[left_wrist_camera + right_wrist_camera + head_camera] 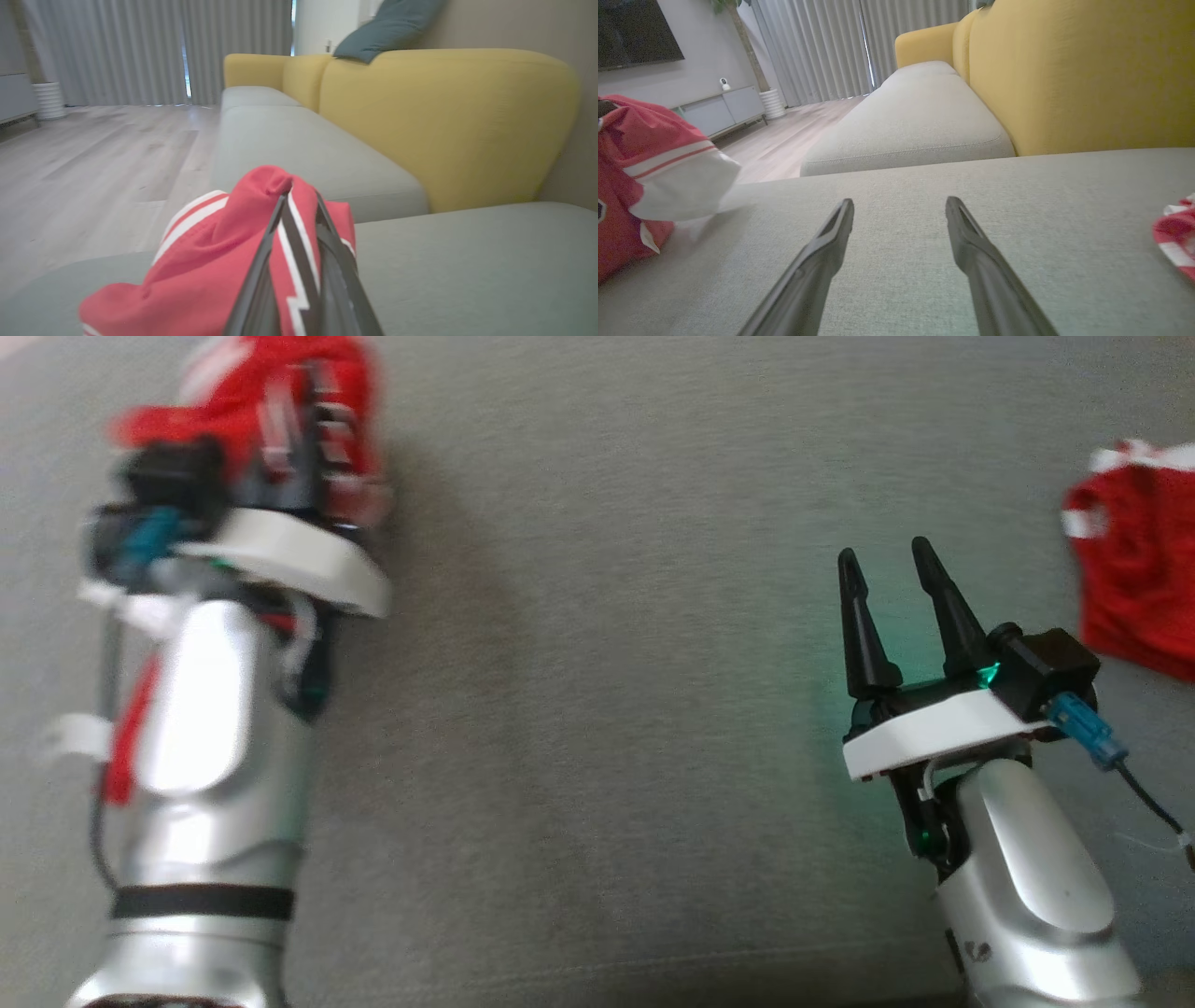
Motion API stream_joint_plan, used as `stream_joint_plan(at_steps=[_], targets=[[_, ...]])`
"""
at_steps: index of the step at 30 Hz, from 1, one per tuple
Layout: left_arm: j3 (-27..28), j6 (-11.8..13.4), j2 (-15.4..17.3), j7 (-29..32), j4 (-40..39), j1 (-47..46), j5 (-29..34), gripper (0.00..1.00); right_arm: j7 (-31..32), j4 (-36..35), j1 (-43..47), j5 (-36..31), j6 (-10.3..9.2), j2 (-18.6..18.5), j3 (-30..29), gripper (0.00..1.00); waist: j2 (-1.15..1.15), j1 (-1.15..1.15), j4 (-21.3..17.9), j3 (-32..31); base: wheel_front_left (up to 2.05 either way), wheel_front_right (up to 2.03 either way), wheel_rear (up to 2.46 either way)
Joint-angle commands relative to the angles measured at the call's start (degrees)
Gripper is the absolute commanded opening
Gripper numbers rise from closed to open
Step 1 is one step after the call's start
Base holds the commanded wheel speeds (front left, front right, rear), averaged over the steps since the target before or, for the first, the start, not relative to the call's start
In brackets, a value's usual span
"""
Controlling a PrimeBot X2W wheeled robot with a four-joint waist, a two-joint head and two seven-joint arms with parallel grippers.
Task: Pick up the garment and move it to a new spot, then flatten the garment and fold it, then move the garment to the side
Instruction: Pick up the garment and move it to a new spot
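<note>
Red garment on grey cushion

Soft, even daylight is admitted through the pale grey pleated curtains, with a bright slit seen between panels. In the head view the silver left forearm and the red-and-white fabric garment are smeared by motion blur, and a broad soft shadow is cast beside them on the grey woven cushion. A green glow is thrown onto the cushion around the black two-fingered right gripper, which is rendered sharply. In both wrist views the near garment is softened.
</note>
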Motion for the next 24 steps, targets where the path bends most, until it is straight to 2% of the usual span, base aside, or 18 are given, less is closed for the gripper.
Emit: stream_joint_plan(at_steps=[1,5,9,12,15,16,19,24], targets=[[-0.42,-0.16,0.79,-0.29,-2.62,-1.93,-0.07,0.00,-0.61,-2.09,-0.09,0.45,0.37,0.34,1.26,1.00,0.00,0.00,-3.54,-1.60,0.00,0.00,0.00],[-6.74,-0.36,-0.22,-0.29,-3.88,-1.41,-2.31,0.00,-0.62,-2.93,0.71,1.10,0.37,0.34,1.39,1.00,0.00,0.00,-7.15,-1.85,0.00,0.00,0.00],[-16.09,0.02,-0.32,-0.29,-5.85,-0.56,-8.02,0.00,-0.62,-3.48,1.27,1.77,0.37,0.34,1.67,1.00,0.00,0.00,-10.14,-1.96,0.00,0.00,0.00],[-21.65,2.35,-0.33,-0.29,-7.12,-0.11,-11.86,0.00,-0.63,-3.75,1.66,2.20,0.37,0.34,1.84,1.00,0.00,0.00,-11.47,-1.84,0.00,0.00,0.00],[-24.84,5.04,-0.33,-0.29,-7.06,0.41,-13.72,0.00,-0.63,-3.99,1.99,2.26,0.37,0.34,1.72,1.00,0.00,0.00,-11.84,-1.73,0.00,0.00,0.00],[-25.14,6.09,-0.33,-0.29,-6.69,0.69,-13.77,0.09,-0.63,-4.05,2.07,2.23,0.37,0.34,1.61,1.00,0.00,0.00,-11.79,-1.69,0.00,0.00,0.00],[-24.37,8.66,-0.34,-0.29,-5.23,1.98,-12.78,1.00,-0.63,-4.25,2.28,2.12,0.37,0.34,1.07,1.00,0.00,0.00,-10.94,-1.79,0.00,0.00,0.00],[-19.77,11.04,-0.02,-0.29,-5.24,6.12,-11.13,1.00,-0.63,-4.39,2.52,1.95,0.37,0.34,0.75,1.00,0.00,0.00,-7.99,-2.35,0.00,0.00,0.00]])
